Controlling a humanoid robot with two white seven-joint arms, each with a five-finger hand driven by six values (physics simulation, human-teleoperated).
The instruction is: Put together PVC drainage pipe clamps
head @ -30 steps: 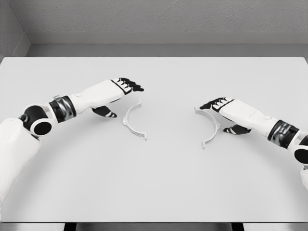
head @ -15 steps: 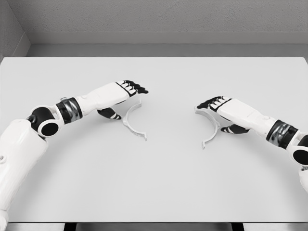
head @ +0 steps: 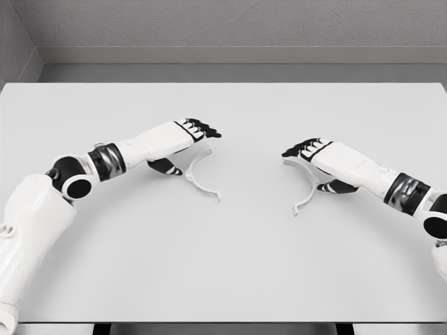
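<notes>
Both hands had crept inward: my left hand (head: 183, 143) nudged its white plastic half-ring clamp (head: 198, 174) rightward, fingers extended, not gripping, while my right hand (head: 314, 162) hovered likewise over the other white half-ring clamp (head: 306, 183), so mating remained ahead.

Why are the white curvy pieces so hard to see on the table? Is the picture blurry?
Head view: not blurry, edges are sharp. The two clamp halves are white on a pale table, so contrast is low. Head view: lighting is soft and even, with only faint shadows under the left hand and right hand, and no glare.
</notes>
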